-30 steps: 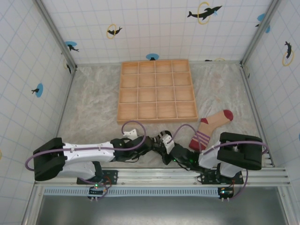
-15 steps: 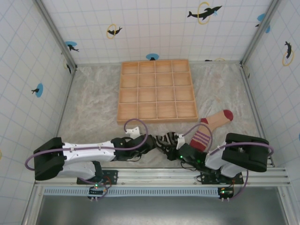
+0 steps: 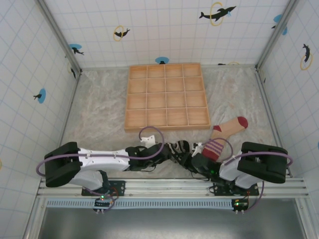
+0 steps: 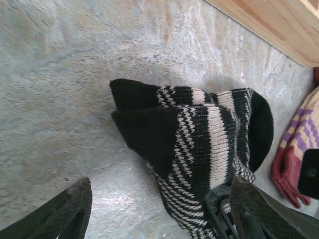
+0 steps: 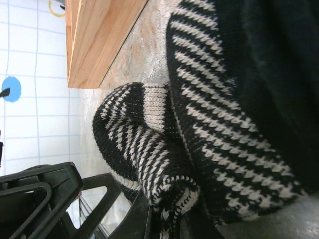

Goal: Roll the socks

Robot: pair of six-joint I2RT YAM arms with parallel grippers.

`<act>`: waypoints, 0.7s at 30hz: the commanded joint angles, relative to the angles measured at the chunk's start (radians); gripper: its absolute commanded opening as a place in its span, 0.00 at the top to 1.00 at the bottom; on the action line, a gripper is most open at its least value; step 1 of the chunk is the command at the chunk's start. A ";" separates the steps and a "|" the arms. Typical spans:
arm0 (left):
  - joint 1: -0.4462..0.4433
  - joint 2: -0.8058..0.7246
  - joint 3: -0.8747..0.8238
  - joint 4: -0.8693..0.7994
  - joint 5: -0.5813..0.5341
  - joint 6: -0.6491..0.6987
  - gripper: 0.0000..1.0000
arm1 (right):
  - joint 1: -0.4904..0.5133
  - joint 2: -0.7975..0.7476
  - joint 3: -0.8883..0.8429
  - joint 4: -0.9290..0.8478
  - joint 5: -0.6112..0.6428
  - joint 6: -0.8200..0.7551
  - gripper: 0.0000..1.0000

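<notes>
The black-and-white striped sock [image 3: 179,148] lies bunched and folded on the mat just in front of the tray. It is large in the left wrist view [image 4: 199,129]. My right gripper [image 3: 189,159] is shut on a folded edge of this sock [image 5: 169,209]. My left gripper [image 3: 170,152] reaches in from the left and is open. Its fingers [image 4: 65,214] straddle the near end of the sock, the right one close against the fabric. The tan sock [image 3: 227,132], with red toe and striped cuff, lies flat to the right, its cuff visible in the left wrist view [image 4: 299,149].
A wooden tray [image 3: 167,127] of square compartments sits behind the socks, with its edge in both wrist views [image 4: 279,25] [image 5: 94,40]. Tiled walls enclose the mat on three sides. Bare mat [image 3: 99,109] lies to the left of the tray.
My left arm has reached further right toward the striped sock and its jaws have narrowed. My right gripper has shifted right and slightly away from the bases, keeping the sock pinched.
</notes>
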 commanded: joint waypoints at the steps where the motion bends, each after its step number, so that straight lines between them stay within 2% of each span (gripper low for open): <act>1: -0.006 0.033 0.018 0.085 0.011 0.024 0.30 | 0.000 0.008 -0.066 -0.315 0.023 0.105 1.00; 12: 0.038 0.136 0.010 0.228 0.027 0.015 0.40 | -0.008 -0.019 -0.100 -0.323 0.021 0.151 1.00; 21: 0.063 0.198 0.002 0.276 0.045 -0.001 0.49 | -0.021 0.020 -0.130 -0.207 -0.006 0.145 1.00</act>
